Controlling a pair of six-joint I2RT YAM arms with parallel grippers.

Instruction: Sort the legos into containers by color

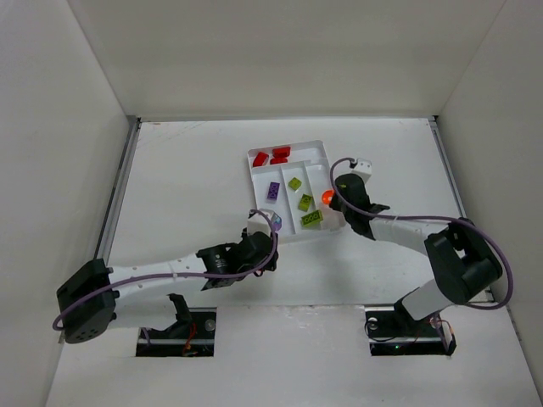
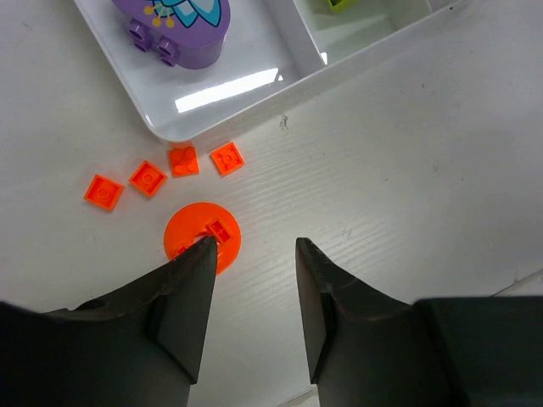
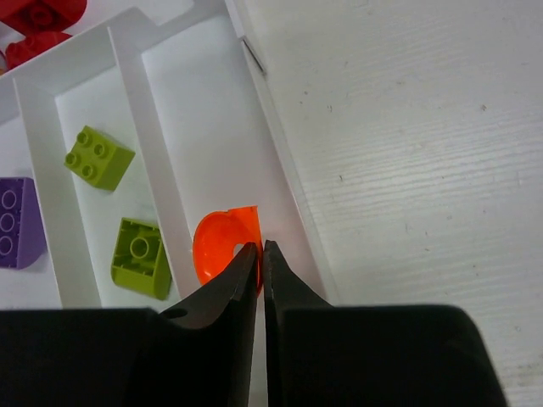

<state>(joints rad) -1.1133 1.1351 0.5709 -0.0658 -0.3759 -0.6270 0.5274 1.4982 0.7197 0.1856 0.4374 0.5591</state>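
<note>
The white tray [image 1: 319, 145] holds red bricks [image 1: 271, 156] in its crosswise section, a purple brick [image 1: 273, 191] in the left long section and lime green bricks [image 1: 305, 202] in the middle one. My right gripper [image 3: 260, 248] is shut on a translucent orange curved piece [image 3: 222, 246], held over the rightmost long section. Green bricks [image 3: 99, 157] and the purple brick [image 3: 17, 222] lie to its left. My left gripper [image 2: 254, 246] is open and empty above the table. An orange round disc [image 2: 202, 237] lies by its left finger, and several small orange tiles [image 2: 148, 178] lie beyond it.
The tray's near corner wall [image 2: 254, 93] stands just beyond the orange tiles, with a purple printed piece [image 2: 174, 25] inside it. White walls enclose the table on three sides. The right arm's elbow [image 1: 458, 259] hangs over the table's right side.
</note>
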